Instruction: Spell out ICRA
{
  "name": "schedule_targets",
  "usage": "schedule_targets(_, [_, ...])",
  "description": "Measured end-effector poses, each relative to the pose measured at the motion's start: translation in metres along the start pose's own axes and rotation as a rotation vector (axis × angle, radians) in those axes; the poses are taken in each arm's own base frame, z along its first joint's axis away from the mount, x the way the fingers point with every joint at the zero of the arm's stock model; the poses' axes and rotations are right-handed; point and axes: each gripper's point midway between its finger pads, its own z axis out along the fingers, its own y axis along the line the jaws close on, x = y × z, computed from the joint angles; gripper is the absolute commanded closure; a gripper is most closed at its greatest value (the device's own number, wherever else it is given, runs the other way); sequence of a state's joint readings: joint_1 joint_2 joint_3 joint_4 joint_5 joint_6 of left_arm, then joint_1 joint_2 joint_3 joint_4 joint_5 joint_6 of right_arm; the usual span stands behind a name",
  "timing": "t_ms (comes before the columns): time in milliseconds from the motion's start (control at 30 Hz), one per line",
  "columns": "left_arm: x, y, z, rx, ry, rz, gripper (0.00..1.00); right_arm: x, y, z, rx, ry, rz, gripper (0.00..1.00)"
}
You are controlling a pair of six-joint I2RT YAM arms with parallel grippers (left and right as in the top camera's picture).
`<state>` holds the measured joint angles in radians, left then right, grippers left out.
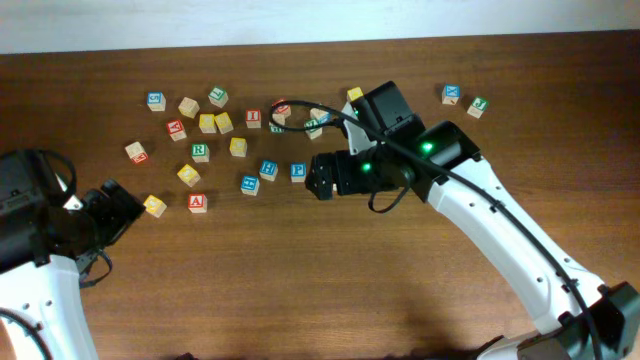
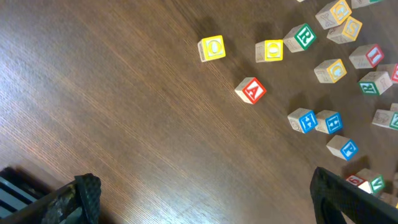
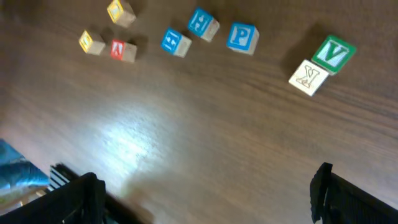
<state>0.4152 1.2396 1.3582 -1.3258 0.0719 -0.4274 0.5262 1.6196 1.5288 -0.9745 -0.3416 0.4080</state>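
- The small wooden cube with a red A [image 1: 197, 202] lies on the brown wooden tabletop [image 1: 300, 290], at the edge of the scattered cubes.
- The green R cube [image 1: 200, 152] and red I cube [image 1: 253, 118] lie among them.
- The yellow letters are too small to tell a C.
- The left gripper [image 2: 205, 202] is wide open and empty, near the A.
- The right gripper [image 3: 205, 196] is wide open and empty, beside the blue-lettered cubes [image 1: 298, 171].

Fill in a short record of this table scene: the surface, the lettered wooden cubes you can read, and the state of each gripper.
surface: brown wooden table
A: small wooden cube with a red A, apart from the others
R: wooden cube with a green R, behind the A
I: wooden cube with a red I, farther back
C: too small to single out
left gripper: open, empty
right gripper: open, empty
word: not lined up
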Motion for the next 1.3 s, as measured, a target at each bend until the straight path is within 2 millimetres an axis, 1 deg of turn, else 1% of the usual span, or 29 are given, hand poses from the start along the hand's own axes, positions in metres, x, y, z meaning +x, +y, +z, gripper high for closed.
schedule_targets(67, [-0.002, -0.001, 0.006, -0.006, 0.014, 0.013, 0.01, -0.011, 0.004, 0.001, -0.017, -0.042, -0.001, 0.02])
schedule_targets(167, [-0.005, -0.002, 0.013, -0.011, 0.028, 0.015, 0.01, -0.022, -0.003, -0.002, 0.000, -0.084, 0.010, 0.02])
schedule_targets(233, [-0.006, -0.003, 0.018, -0.013, 0.041, 0.014, 0.01, -0.034, -0.026, -0.009, 0.032, -0.116, 0.075, 0.02])
schedule_targets(300, [-0.007, -0.003, 0.018, -0.009, 0.039, 0.014, 0.01, -0.037, -0.038, -0.015, 0.021, -0.114, 0.118, 0.01])
schedule_targets(367, [-0.007, -0.003, 0.018, -0.008, 0.040, 0.014, 0.01, -0.026, -0.039, -0.018, -0.025, -0.054, 0.161, 0.01])
schedule_targets(400, [-0.006, -0.005, 0.018, 0.001, 0.044, 0.015, 0.01, -0.014, -0.036, -0.019, -0.055, 0.001, 0.185, 0.02])
schedule_targets(467, [-0.003, -0.012, 0.018, 0.040, 0.059, 0.036, 0.01, -0.004, -0.030, -0.020, -0.088, 0.050, 0.203, 0.02])
schedule_targets(533, [0.002, -0.019, 0.017, 0.089, 0.083, 0.074, 0.01, -0.002, -0.026, -0.020, -0.109, 0.063, 0.204, 0.02])
schedule_targets(600, [0.008, -0.023, 0.016, 0.114, 0.113, 0.098, 0.00, 0.000, -0.023, -0.019, -0.117, 0.069, 0.200, 0.02])
schedule_targets(700, [0.009, -0.025, 0.016, 0.128, 0.116, 0.109, 0.03, -0.001, -0.027, -0.019, -0.093, 0.061, 0.199, 0.02])
schedule_targets(733, [0.009, -0.026, 0.016, 0.131, 0.114, 0.113, 0.03, -0.003, -0.033, -0.018, -0.060, 0.049, 0.198, 0.02])
schedule_targets(800, [0.011, -0.024, 0.019, 0.130, 0.124, 0.129, 0.02, -0.008, -0.052, -0.018, 0.043, 0.009, 0.200, 0.02])
schedule_targets(900, [0.021, -0.024, 0.025, 0.127, 0.153, 0.199, 0.02, -0.020, -0.088, -0.028, 0.156, -0.053, 0.247, 0.02])
schedule_targets(933, [0.022, -0.027, 0.025, 0.133, 0.152, 0.221, 0.02, -0.023, -0.098, -0.032, 0.169, -0.065, 0.269, 0.02])
schedule_targets(1000, [0.024, -0.038, 0.025, 0.150, 0.143, 0.277, 0.01, -0.028, -0.128, -0.044, 0.214, -0.099, 0.336, 0.02])
schedule_targets(1033, [0.025, -0.044, 0.026, 0.160, 0.137, 0.301, 0.01, -0.029, -0.136, -0.048, 0.226, -0.105, 0.358, 0.02])
schedule_targets(1100, [0.022, -0.057, 0.026, 0.186, 0.105, 0.341, 0.01, -0.027, -0.141, -0.050, 0.238, -0.103, 0.369, 0.02])
schedule_targets(1167, [0.017, -0.064, 0.028, 0.199, 0.085, 0.342, 0.00, -0.025, -0.141, -0.050, 0.240, -0.093, 0.374, 0.02])
schedule_targets(1233, [0.013, -0.066, 0.040, 0.189, 0.106, 0.311, 0.00, -0.025, -0.146, -0.051, 0.269, -0.101, 0.374, 0.02])
schedule_targets(1300, [0.013, -0.066, 0.057, 0.168, 0.154, 0.294, 0.00, -0.026, -0.158, -0.055, 0.337, -0.119, 0.373, 0.02])
